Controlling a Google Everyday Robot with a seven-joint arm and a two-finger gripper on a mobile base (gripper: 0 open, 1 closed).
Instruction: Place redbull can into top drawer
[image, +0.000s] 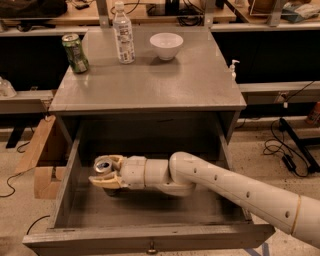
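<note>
The top drawer of the grey table is pulled wide open toward the camera. My arm reaches in from the lower right. My gripper is inside the drawer at its left side, with its cream fingers opening around the redbull can. The can stands upright, its shiny metal top showing between the fingers. Its lower body is hidden by the fingers, so I cannot tell whether it rests on the drawer floor.
On the table top stand a green can at the back left, a clear plastic bottle and a white bowl. A cardboard box sits on the floor to the left. Cables lie at the right.
</note>
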